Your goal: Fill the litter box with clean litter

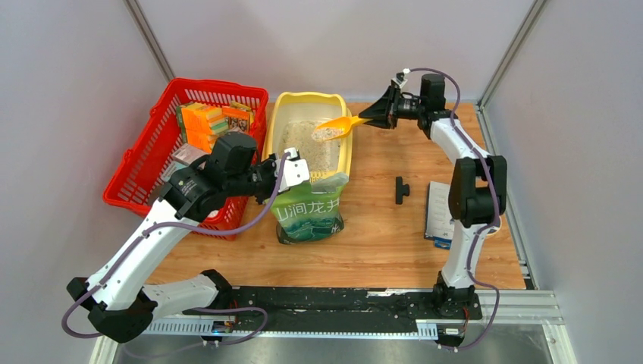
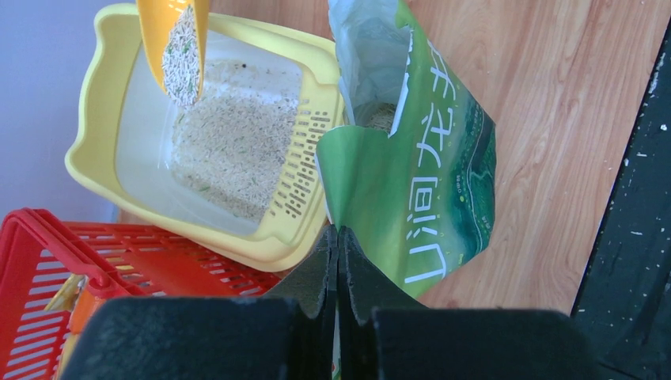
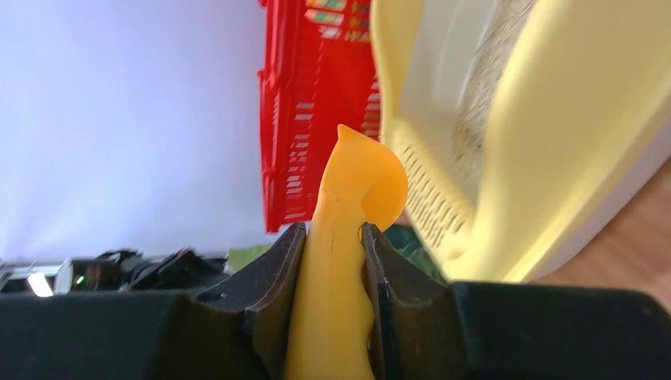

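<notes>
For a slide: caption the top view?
Right jaws hold a scoop of litter over the litter box; left jaws pinch the pouch edge.

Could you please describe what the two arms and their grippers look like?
Both the left arm and right arm have white links joined by bulky black joint housings, and a purple-grey cable trails loosely along each. The left gripper and right gripper are matte black, with thick wedge-shaped jaws. Both bases sit on a black rail.

Yellow litter box point(image 1: 307, 97), partly filled
It sits flat on the tabletop point(image 1: 379, 227); pale, sandy clean litter point(image 1: 307, 144) covers part of its floor.
</notes>
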You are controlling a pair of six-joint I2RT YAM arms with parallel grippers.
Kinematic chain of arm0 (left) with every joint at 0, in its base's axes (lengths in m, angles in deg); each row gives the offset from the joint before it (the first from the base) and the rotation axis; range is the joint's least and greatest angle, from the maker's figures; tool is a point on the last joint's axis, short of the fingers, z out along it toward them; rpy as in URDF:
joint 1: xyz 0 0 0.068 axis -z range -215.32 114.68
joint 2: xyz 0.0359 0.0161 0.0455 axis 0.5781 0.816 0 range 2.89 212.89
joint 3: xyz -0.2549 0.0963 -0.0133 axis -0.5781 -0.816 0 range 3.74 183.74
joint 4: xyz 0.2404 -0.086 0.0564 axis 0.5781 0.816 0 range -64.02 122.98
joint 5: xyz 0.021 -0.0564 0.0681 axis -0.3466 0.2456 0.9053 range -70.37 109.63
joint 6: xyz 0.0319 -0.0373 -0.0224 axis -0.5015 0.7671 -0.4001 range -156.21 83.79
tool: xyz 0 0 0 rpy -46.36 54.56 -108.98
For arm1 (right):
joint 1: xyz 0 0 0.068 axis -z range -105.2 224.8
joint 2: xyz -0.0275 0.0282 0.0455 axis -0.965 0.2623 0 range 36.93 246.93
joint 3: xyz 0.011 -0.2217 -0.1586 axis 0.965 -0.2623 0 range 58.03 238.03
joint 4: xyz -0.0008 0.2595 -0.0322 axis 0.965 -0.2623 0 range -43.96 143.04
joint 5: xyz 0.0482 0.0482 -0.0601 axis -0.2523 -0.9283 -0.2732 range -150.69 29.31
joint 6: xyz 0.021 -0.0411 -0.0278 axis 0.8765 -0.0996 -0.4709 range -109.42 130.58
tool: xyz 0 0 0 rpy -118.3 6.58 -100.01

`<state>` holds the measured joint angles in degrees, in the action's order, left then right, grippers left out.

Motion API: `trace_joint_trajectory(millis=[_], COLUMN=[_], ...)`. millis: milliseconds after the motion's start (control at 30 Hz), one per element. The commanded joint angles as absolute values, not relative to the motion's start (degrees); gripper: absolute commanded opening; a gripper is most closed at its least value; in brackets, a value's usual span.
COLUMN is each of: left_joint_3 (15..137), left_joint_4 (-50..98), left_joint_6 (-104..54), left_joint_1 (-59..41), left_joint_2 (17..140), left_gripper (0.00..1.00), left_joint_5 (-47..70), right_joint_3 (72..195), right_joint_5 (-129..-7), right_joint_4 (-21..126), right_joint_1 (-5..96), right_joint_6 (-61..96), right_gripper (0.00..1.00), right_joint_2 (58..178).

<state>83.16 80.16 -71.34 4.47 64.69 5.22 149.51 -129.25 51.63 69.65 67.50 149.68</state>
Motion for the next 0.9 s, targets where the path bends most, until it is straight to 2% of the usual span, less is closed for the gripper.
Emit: trace_joint_trajectory(millis=[0, 333, 667, 867], left_joint_3=[83.2, 82.6, 80.9, 77.4], left_joint_4=[82.1, 81.2, 78.6, 75.9], left_joint_6=[-73.9, -74.1, -72.2, -71.0], left_joint_1=[4.2, 4.2, 4.2, 4.1], left_joint_2=[64.0, 64.5, 60.8, 56.2], left_gripper=[0.0, 0.0, 0.0, 0.0], left_joint_5=[7.0, 7.9, 5.2, 2.4], right_joint_3=[162.3, 173.5, 172.8, 168.3], right_joint_5=[-121.0, -103.2, -82.4, -74.2], right_joint_4=[43.1, 34.9, 35.2, 37.7], right_joint_1=[68.4, 63.9, 55.7, 51.2], right_joint_6=[56.0, 35.6, 14.6, 0.4], right_gripper=[0.0, 0.0, 0.0, 0.0], right_joint_2=[153.4, 157.4, 152.2, 143.5])
